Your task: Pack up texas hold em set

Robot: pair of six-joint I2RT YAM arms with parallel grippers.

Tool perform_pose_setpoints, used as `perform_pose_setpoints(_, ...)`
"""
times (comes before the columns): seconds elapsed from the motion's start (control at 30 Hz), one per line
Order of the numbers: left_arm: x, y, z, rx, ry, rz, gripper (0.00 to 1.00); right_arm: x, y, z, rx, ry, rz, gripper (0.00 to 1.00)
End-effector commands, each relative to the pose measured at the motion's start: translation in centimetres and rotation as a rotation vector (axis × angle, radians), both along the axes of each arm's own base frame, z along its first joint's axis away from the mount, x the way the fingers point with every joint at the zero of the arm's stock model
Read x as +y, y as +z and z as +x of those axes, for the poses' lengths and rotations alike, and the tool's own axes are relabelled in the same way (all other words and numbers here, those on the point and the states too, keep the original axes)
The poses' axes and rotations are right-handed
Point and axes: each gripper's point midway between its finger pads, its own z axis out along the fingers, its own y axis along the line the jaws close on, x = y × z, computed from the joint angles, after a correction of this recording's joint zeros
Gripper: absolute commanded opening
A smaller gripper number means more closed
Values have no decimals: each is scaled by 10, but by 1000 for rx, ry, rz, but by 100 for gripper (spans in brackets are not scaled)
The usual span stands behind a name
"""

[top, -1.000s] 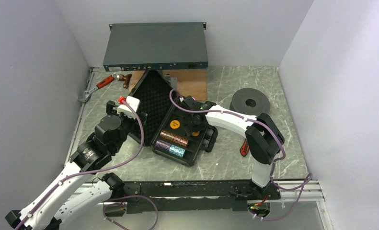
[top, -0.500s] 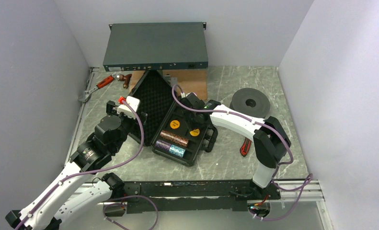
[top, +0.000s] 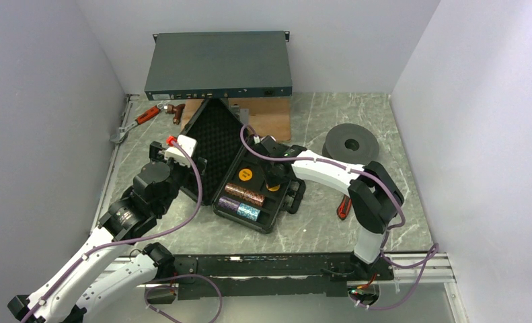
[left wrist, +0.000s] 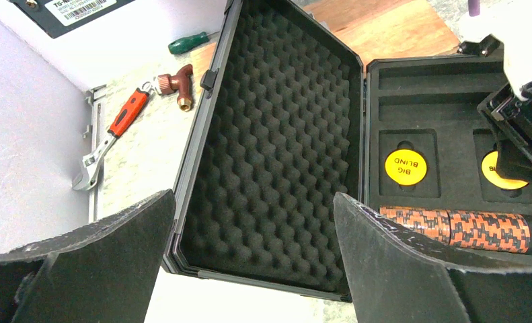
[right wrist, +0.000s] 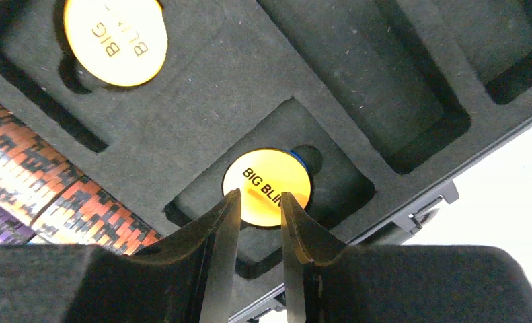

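here, egg-crate foam lid (left wrist: 276,134), smooth round yellow disc (right wrist: 267,183)

The top external camera sits high above and behind the 2 arm bases, facing down and toward the far wall, taking in the whole table (top: 317,229). The left wrist camera looks past the left gripper (left wrist: 253,202) from the near left, close on the open case (left wrist: 276,155). The right wrist camera looks almost straight down past the right gripper (right wrist: 259,196), very near the foam tray (right wrist: 216,101). All 3 share the tray's yellow BIG BLIND disc (right wrist: 115,40)
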Motion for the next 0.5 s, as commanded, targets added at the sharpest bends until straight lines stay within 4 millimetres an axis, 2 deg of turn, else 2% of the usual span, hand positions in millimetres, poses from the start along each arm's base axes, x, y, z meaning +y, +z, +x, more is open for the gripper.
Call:
perform_pose_setpoints(0.0, -2, 8, 0, -19, -14, -16, 94, 5, -11, -1, 8, -3, 13, 30)
perform_pose_setpoints(0.17, -2, 8, 0, -21, -12, -17, 94, 0, -17, -1, 7, -10, -10, 30)
perform_pose_setpoints(0.27, -2, 9, 0, -21, -11, -16, 94, -2, -14, 1, -2, -4, -21, 30)
perform_pose_setpoints(0.47, -1, 8, 1, -19, -5, -13, 94, 0, 17, 5, -53, 2, 5, 31)
